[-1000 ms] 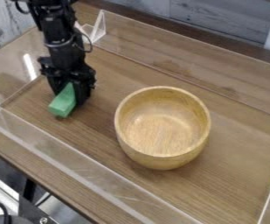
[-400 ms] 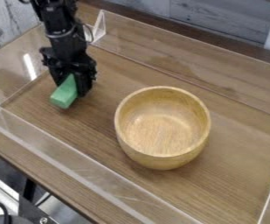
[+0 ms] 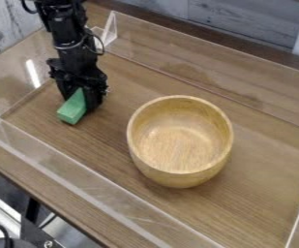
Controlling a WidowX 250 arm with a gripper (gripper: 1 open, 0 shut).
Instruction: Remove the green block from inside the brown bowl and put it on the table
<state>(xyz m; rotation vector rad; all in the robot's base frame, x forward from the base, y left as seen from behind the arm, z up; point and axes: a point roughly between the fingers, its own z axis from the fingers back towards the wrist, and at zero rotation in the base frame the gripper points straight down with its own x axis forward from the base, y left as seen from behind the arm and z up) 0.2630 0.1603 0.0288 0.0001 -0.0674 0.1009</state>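
The green block hangs tilted between the fingers of my gripper, which points straight down at the left side of the table and is shut on the block's upper part. The block's lower end is at or just above the tabletop; contact cannot be told. The brown bowl stands empty to the right of the gripper, well apart from it.
Low clear acrylic walls border the table, one along the front-left edge and one at the back. A small white object sits at the back wall at the far right. Bare wood lies between gripper and bowl.
The gripper and the green block have stayed at almost the same spot left of the bowl, with only a slight shift. The grip is unchanged.
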